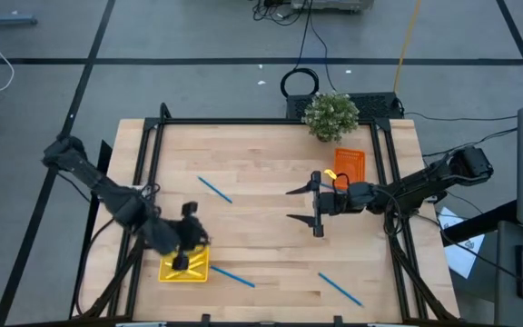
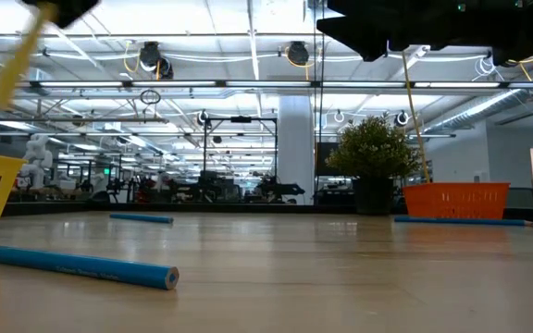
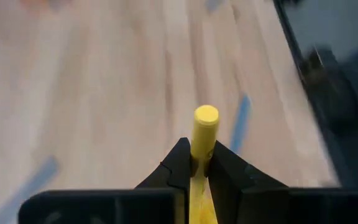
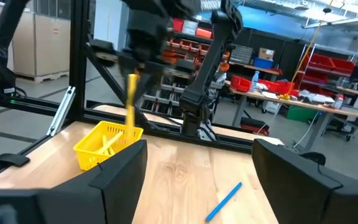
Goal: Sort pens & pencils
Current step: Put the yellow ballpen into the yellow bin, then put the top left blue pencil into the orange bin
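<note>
Left pincer (image 3: 199,163) pinching a yellow pencil (image 3: 204,134) over the yellow tray (image 1: 184,269); released tilted, it may bounce out. Right pincer (image 1: 302,205) hangs spread.

Open tabletop (image 1: 261,204) mid-table; potted plant (image 1: 330,116) crowds the orange tray (image 1: 350,163).

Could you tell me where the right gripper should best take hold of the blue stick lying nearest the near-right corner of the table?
Probably at its middle, from straight above. That blue stick lies flat and diagonal on bare wood with nothing touching it, so the right gripper, now open, should turn until its fingers straddle the shaft crosswise.
</note>
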Controlling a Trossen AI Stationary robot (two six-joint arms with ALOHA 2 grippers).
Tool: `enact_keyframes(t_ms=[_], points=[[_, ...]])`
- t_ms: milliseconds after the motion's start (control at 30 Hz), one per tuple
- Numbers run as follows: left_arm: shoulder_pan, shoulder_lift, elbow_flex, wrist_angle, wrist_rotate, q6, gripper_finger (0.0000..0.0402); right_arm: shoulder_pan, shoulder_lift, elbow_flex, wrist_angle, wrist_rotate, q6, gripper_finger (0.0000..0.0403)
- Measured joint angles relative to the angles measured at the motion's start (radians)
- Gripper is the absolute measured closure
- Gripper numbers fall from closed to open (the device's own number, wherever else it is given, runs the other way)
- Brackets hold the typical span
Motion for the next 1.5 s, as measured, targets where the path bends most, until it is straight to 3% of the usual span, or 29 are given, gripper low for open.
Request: enact_keyframes(t_ms=[167, 367, 500, 767, 1000, 1100, 1333, 1500], points=[[-0.121, 0.152, 0.161, -0.281, 0.038, -0.278, 0.0368, 0.0, 0.0, 0.0, -0.02, 0.0, 0.017, 0.0124], [-0.195, 0.282, 0.168, -0.287, 0.179, -0.403, 0.0368, 0.0, 0.0, 0.0, -0.02, 0.0, 0.015, 0.0124], [-0.196, 0.343, 0.157, -0.321, 0.226, -0.422, 0.0365, 0.0, 0.0, 0.0, -0.02, 0.0, 0.014, 0.0124], [-0.146, 0.365, 0.157, -0.339, 0.221, -0.418, 0.0282, 0.0, 0.0, 0.001, -0.027, 0.0, 0.014, 0.0124], [-0.076, 0.357, 0.161, -0.36, 0.32, -0.381, 0.0239, 0.0, 0.0, 0.001, -0.034, 0.0, 0.014, 0.0124], [-0.031, 0.333, 0.173, -0.392, 0.282, -0.315, 0.0233, 0.0, 0.0, 0.001, -0.034, 0.0, 0.014, 0.0124], [0.094, 0.248, 0.174, -0.399, 0.01, -0.076, 0.0232, 0.0, 0.0, 0.001, -0.034, 0.0, 0.014, 0.0124], [0.227, 0.237, 0.166, -0.4, -0.022, 0.037, 0.0232, 0.0, 0.0, 0.001, -0.035, 0.0, 0.014, 0.0124]])
